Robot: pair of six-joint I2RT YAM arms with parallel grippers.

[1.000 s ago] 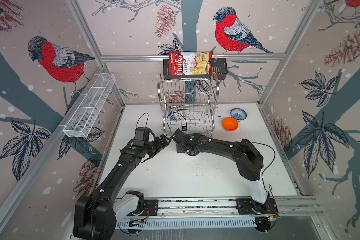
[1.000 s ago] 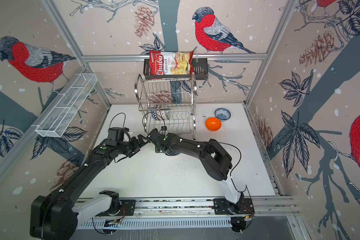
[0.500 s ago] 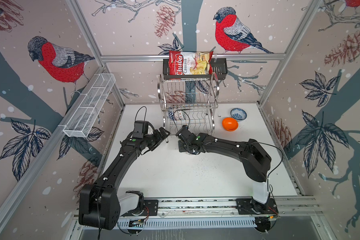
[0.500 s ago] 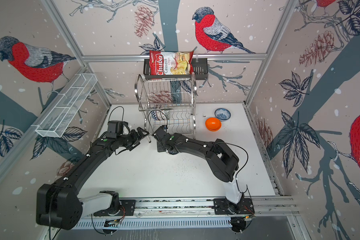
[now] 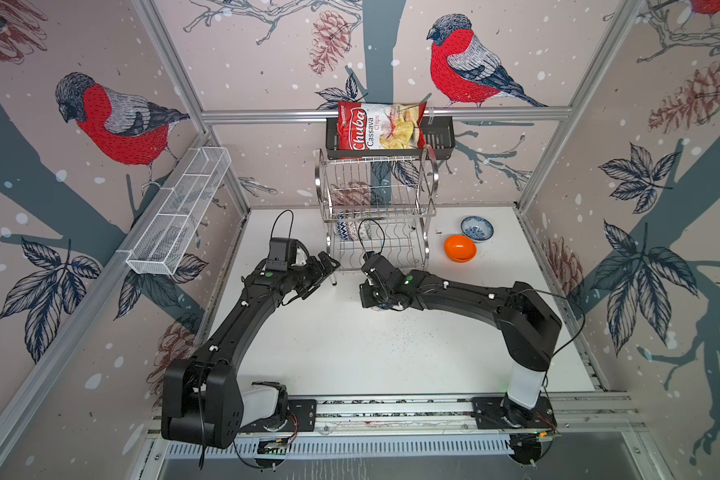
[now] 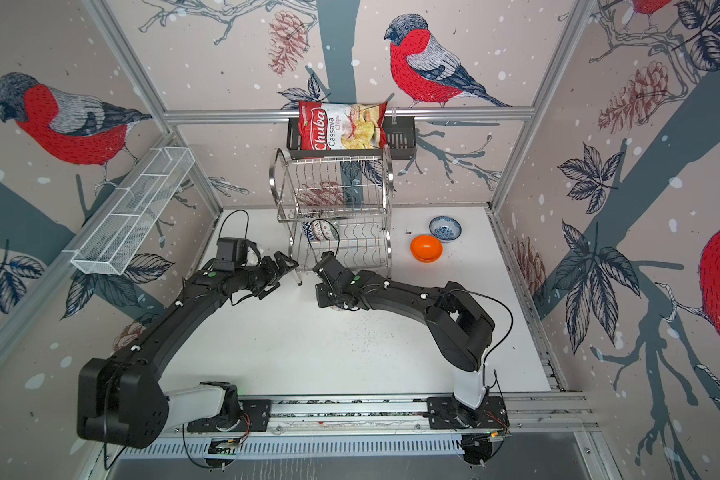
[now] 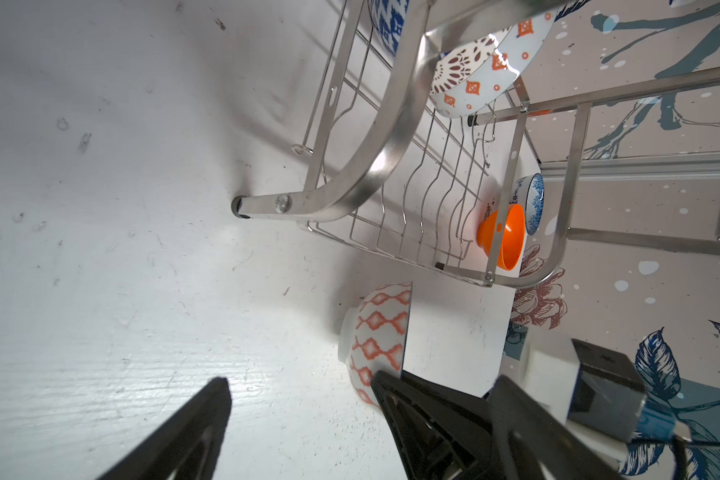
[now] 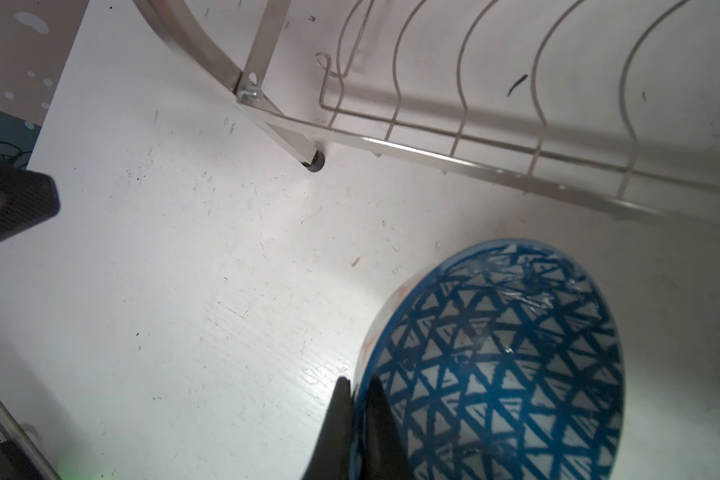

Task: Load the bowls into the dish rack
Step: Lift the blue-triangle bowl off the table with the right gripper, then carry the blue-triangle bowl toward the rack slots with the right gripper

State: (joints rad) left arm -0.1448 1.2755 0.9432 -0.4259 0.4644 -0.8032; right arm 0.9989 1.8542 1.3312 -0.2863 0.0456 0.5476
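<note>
The dish rack [image 5: 377, 208] [image 6: 333, 208] stands at the back middle in both top views, with three patterned bowls [image 5: 347, 228] [image 6: 319, 229] upright in its lower tier. My right gripper [image 8: 360, 388] is shut on the rim of a bowl [image 8: 495, 365], blue triangles inside and orange diamonds outside [image 7: 377, 332]. It sits low, just in front of the rack; my wrist [image 5: 377, 286] hides it from above. My left gripper [image 5: 329, 264] [image 7: 300, 382] is open and empty beside the rack's front left foot [image 7: 242, 205]. A plain orange bowl [image 5: 460, 248] and a white-blue floral bowl [image 5: 476, 228] stand right of the rack.
A long white mesh basket [image 5: 179, 212] hangs on the left wall. A black basket with a chips bag [image 5: 381, 126] hangs on the back rail above the rack. The arms' base rail [image 5: 391, 409] runs along the front edge.
My right gripper has risen slightly with the bowl. The left gripper has shifted slightly back toward the rack and stays open.
</note>
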